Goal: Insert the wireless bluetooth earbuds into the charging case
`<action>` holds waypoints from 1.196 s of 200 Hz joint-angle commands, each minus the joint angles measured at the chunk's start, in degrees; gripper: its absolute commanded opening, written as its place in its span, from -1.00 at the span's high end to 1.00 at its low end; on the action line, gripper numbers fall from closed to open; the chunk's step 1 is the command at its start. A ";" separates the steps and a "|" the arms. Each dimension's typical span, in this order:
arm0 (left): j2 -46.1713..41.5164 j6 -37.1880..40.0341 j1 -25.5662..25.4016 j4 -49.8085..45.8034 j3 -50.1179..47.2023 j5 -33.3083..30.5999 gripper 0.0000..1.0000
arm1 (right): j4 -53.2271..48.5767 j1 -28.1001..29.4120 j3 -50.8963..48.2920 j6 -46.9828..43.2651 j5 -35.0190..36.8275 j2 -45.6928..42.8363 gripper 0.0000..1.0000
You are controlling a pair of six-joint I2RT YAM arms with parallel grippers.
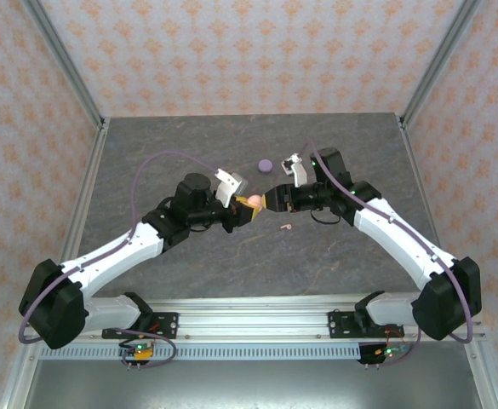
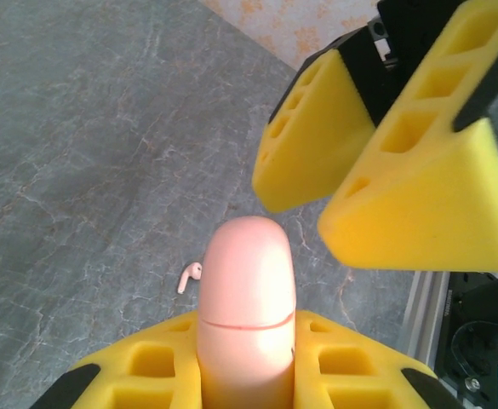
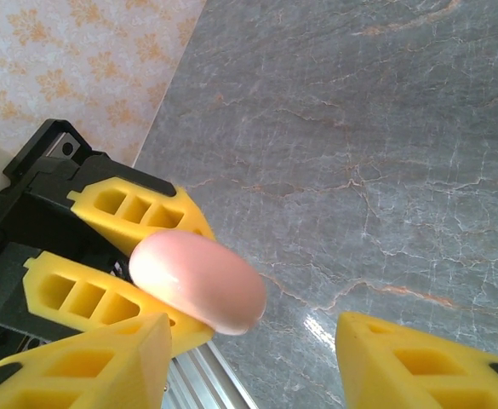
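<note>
I am holding the left gripper (image 1: 238, 213) clenched on the pink charging case (image 2: 247, 290). Its yellow pads are pinching the lower half, so the rounded upper end is sticking out free toward the other arm. In the left wrist view a thin seam is running across the case just above the pads, with no gap showing, so I am reading the lid as shut. Gripping below that seam is, I think, deliberate, as it is leaving the lid clear to be lifted. The case seems to be hanging off the table (image 1: 172, 153) near its middle, presented like a peg.

A little further right and back, a purple case (image 1: 265, 164) is sitting on the table, well out of the work.

Next along, the right gripper (image 1: 274, 201) is facing the case with its jaws parted and nothing between them. Its tips are standing just beside the free end, and the left wrist view is showing a gap between them and the case. I am judging that it is lining up to open the lid.

One pink earbud (image 2: 189, 276) is lying loose on the table just below the two grippers, waiting until the case is open.
</note>
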 commanded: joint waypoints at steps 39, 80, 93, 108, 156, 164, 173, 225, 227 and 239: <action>-1.67 0.23 -0.57 3.96 0.68 5.24 0.81 | 0.95 0.03 0.31 0.25 2.41 0.45 -0.09; -3.30 1.21 -1.10 5.18 -0.07 5.80 0.81 | -0.42 0.08 0.75 0.65 5.82 0.84 -0.09; -3.50 1.85 -1.18 4.38 -0.04 5.32 0.81 | -0.64 0.08 0.84 1.13 7.66 0.77 -0.10; -3.59 2.34 -1.19 3.65 -0.05 5.19 0.81 | -0.66 -0.04 0.77 1.66 9.97 0.46 -0.10; -4.25 3.52 -1.36 2.60 -0.60 3.54 0.81 | -3.21 -0.06 1.94 3.12 19.29 0.05 -0.10; -4.46 3.68 -1.36 2.57 -0.83 2.69 0.82 | -4.03 -0.14 2.11 3.74 22.03 0.06 -0.11; -4.84 3.69 -1.40 2.51 -1.16 0.52 0.82 | -5.20 -0.14 2.22 4.44 25.49 0.31 -0.11; -8.37 4.56 -1.45 3.17 -3.89 -9.37 0.83 | -12.19 -0.13 4.34 8.30 31.94 10.32 -0.09; -8.48 4.56 -1.45 3.13 -3.95 -9.54 0.83 | -12.41 -0.14 4.46 8.50 31.99 10.87 -0.08; -8.90 4.74 -1.44 2.69 -4.09 -10.55 0.83 | -13.17 -0.15 4.70 9.92 31.66 13.69 -0.06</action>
